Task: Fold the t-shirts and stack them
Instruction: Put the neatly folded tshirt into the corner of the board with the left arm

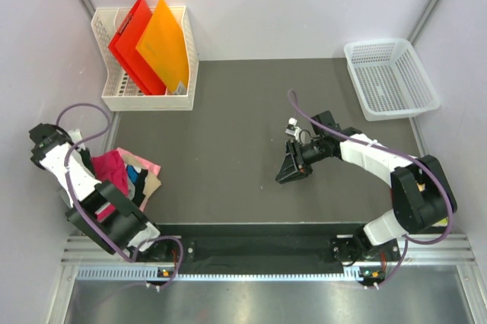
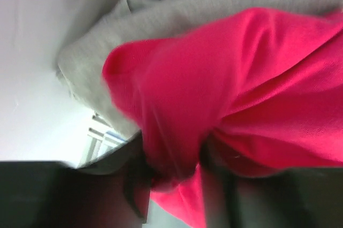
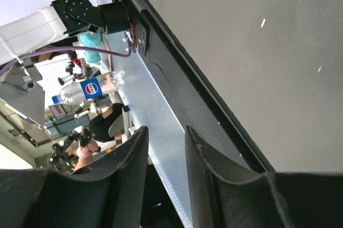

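T-shirts (image 1: 129, 176) sit in one heap at about 8 o'clock on the tabletop (image 1: 228, 126). There's one magenta shirt (image 1: 110, 166) plus bits of pale pink, blue and tan, so at least four, though the exact count is hard to call. The left wrist view adds one grey shirt (image 2: 177, 19) right against the magenta.

The left hand (image 2: 174, 185) has magenta cloth bunched between its two fingers, but it's too blurry to tell if it's actually pinching. The right hand (image 1: 288, 173) hangs just off centre toward 5 o'clock, fingers apart, nothing in them.

One white rack (image 1: 144, 100) at 11 o'clock holds two folders, one red folder (image 1: 129, 39) and one orange folder (image 1: 163, 42). One white basket (image 1: 358, 73) is at 2 o'clock.
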